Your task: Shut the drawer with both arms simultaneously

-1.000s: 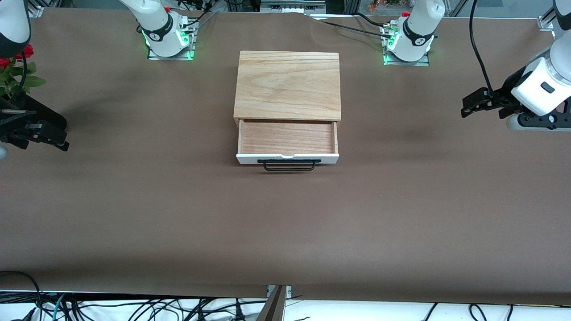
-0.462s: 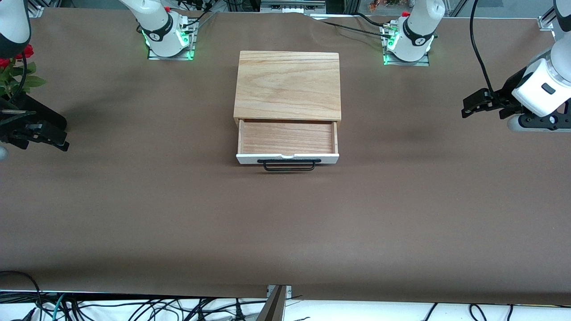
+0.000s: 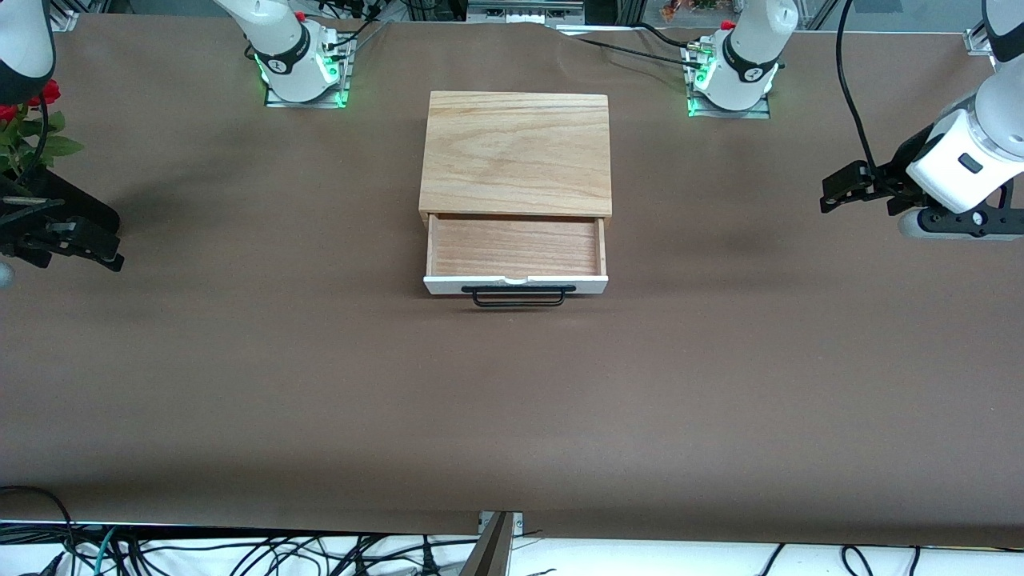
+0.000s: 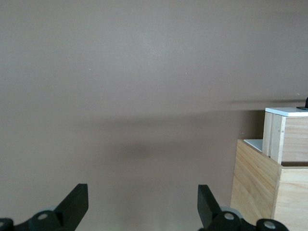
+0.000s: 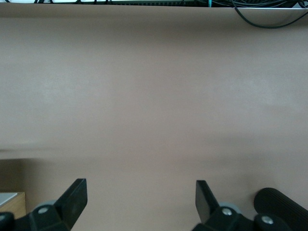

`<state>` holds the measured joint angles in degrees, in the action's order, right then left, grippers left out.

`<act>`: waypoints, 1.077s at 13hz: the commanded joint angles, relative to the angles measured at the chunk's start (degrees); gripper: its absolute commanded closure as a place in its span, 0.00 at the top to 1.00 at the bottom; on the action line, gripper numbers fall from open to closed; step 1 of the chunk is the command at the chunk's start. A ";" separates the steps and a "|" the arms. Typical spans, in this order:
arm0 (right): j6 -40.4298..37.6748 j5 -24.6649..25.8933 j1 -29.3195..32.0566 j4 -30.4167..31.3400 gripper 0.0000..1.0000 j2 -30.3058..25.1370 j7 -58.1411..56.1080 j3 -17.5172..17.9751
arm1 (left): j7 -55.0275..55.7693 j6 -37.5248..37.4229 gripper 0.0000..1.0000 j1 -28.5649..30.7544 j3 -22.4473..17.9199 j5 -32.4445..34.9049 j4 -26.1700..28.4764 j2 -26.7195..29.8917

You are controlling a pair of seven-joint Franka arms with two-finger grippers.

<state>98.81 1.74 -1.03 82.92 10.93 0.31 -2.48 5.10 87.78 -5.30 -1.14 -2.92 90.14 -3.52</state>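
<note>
Light oak box (image 3: 516, 152): sits at the middle of the brown table (image 3: 320, 384), between the two arm bases, with its front toward the front camera.
Drawer (image 3: 515, 246): pulled out of the box toward the front camera, its light wood inside bare and in plain sight.
Front panel (image 3: 515, 283): white, at the drawer's end nearest the front camera.
Handle (image 3: 518, 295): black wire bar fixed to the front panel, untouched by either arm.
Left gripper (image 3: 840, 189): in the air over bare table at the left arm's end, well apart from the drawer; its wrist view shows the two black fingertips (image 4: 76, 203) spread wide with only table between them, and a corner of the box and drawer (image 4: 284, 137) at that picture's edge.
Right gripper (image 3: 76, 240): over the table at the right arm's end, also well apart from the drawer; its wrist view shows the fingers (image 5: 74, 195) parted wide with nothing between them.
Left arm (image 3: 964, 164): white wrist with black cable, coming in from the table's edge, its base (image 3: 732, 68) lit green near the box.
Right arm (image 3: 24, 48): white link at the picture's edge, its base (image 3: 300, 68) also lit green.
Rose (image 3: 32, 120): red bloom with green leaves beside the right gripper.
Cables (image 3: 240, 552): black, tangled along the table edge nearest the front camera.
</note>
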 commanded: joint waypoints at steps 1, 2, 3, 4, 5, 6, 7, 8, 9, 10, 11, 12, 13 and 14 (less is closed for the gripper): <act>-0.64 -1.04 0.51 -1.09 1.00 0.40 0.57 0.20 | -0.44 -0.94 1.00 0.99 1.23 1.87 -1.99 -2.46; -0.47 -1.04 0.51 -1.18 1.00 0.40 0.40 0.29 | -0.18 -0.94 1.00 0.99 1.14 1.70 -2.08 -2.80; -0.46 -1.04 0.51 -1.18 1.00 0.40 0.22 0.20 | -0.53 -0.94 1.00 1.34 1.40 1.35 -2.25 -2.89; -0.46 -1.04 0.51 -1.27 1.00 0.58 0.22 0.20 | -0.53 -0.25 1.00 1.43 1.58 0.99 -2.16 -3.07; -0.46 -1.04 0.51 -1.27 1.00 0.58 0.22 0.29 | -0.53 1.50 1.00 0.82 1.76 0.90 -1.82 -5.33; -0.46 -1.04 0.51 -1.27 1.00 0.58 0.22 0.29 | -0.62 2.21 1.00 0.73 3.24 0.73 -1.55 -7.01; -0.55 -1.04 0.51 -1.27 1.00 0.58 0.22 0.20 | -0.79 3.09 1.00 0.72 3.77 -0.58 -1.55 -7.20; -0.64 -1.04 0.51 -1.27 1.00 0.58 0.13 0.20 | -0.71 4.23 1.00 0.72 4.21 -3.72 -1.55 -7.46; -0.55 -1.04 0.51 -1.27 1.00 0.58 0.13 0.29 | -0.71 5.20 1.00 0.72 5.09 -6.54 -1.46 -8.34; -0.64 -1.04 0.51 -1.27 1.00 0.58 0.13 0.20 | -0.71 6.43 1.00 0.64 5.79 -8.57 -1.37 -9.04; -0.64 -1.04 0.51 -1.27 1.00 0.58 0.13 0.29 | -0.62 8.44 1.00 0.64 7.37 -10.59 -1.29 -10.09; -0.64 -1.04 0.51 -1.27 1.00 0.58 0.13 0.29 | -0.36 11.42 1.00 0.38 8.86 -12.35 -0.94 -11.49; -0.73 -1.04 0.51 -1.27 1.00 0.58 0.13 0.20 | 0.34 14.67 1.00 -0.50 10.09 -12.89 -0.41 -12.73; -0.73 -1.04 0.51 -1.18 1.00 0.58 0.13 0.20 | 0.35 18.01 1.00 -1.46 10.37 -13.24 -0.23 -14.22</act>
<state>98.82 1.74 -1.01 82.92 11.00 0.31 -2.49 5.18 101.32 -5.48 8.23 -14.52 90.27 -14.98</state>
